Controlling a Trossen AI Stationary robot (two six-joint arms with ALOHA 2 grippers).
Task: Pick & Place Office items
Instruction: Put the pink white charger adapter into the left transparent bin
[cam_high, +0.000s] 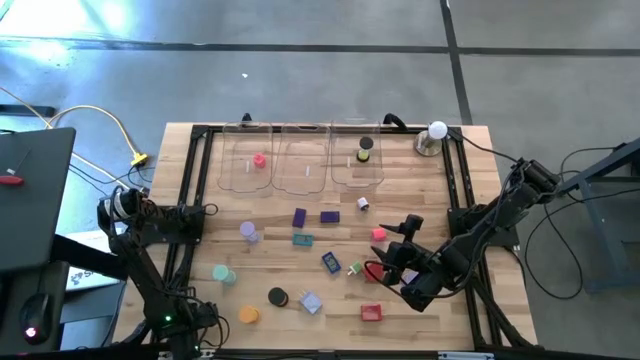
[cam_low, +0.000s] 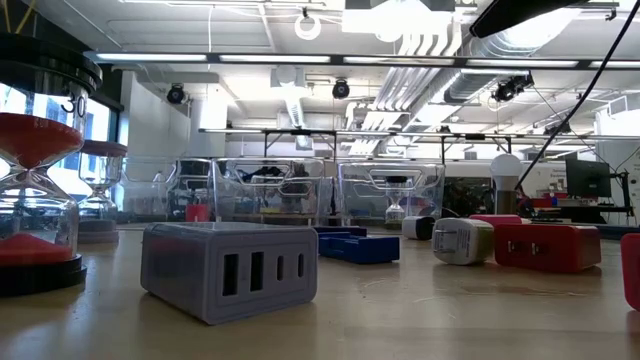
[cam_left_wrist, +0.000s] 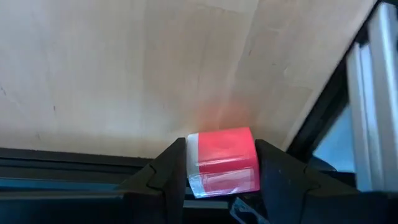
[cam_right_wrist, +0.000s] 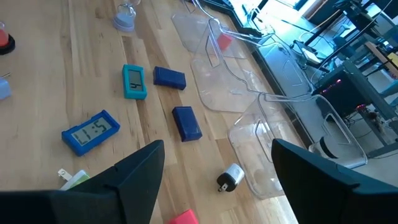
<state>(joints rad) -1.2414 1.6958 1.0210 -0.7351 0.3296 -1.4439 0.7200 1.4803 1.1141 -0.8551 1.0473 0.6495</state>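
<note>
Items lie scattered over the wooden table (cam_high: 420, 300), mostly in its middle and near half. Seen from above: two dark blue blocks (cam_high: 299, 217) mid-table, a teal timer (cam_high: 302, 240) just nearer, a blue timer (cam_high: 331, 262) nearer again, a black disc (cam_high: 278, 296) and orange disc (cam_high: 248, 315) near-left, a red block (cam_high: 372, 313) near-right, a pink piece (cam_high: 379, 234) right of centre.

Three clear trays (cam_high: 305, 160) stand in a row at the far edge. The left one holds a pink-red piece (cam_high: 259, 160); the right one holds a black disc (cam_high: 365, 143) on something yellow-green.

Right gripper (cam_high: 385, 268) hovers over the near-right area, fingers wide apart, holding nothing. Its wrist view shows digits on both timers and a small white-and-black plug (cam_right_wrist: 229, 178) beside a tray; the timers and plug also show from above.

Left gripper (cam_left_wrist: 222, 180) is at the near-left corner, arm folded. Only its wrist view shows the fingers: clamped on a red-pink block with a white edge (cam_left_wrist: 222, 162), over bare table by the black frame (cam_left_wrist: 317, 124).

Low view shows a grey charger block (cam_low: 228, 270) with ports, red sand timers (cam_low: 35, 215) at left, and a red block (cam_low: 545, 245) at right.
</note>
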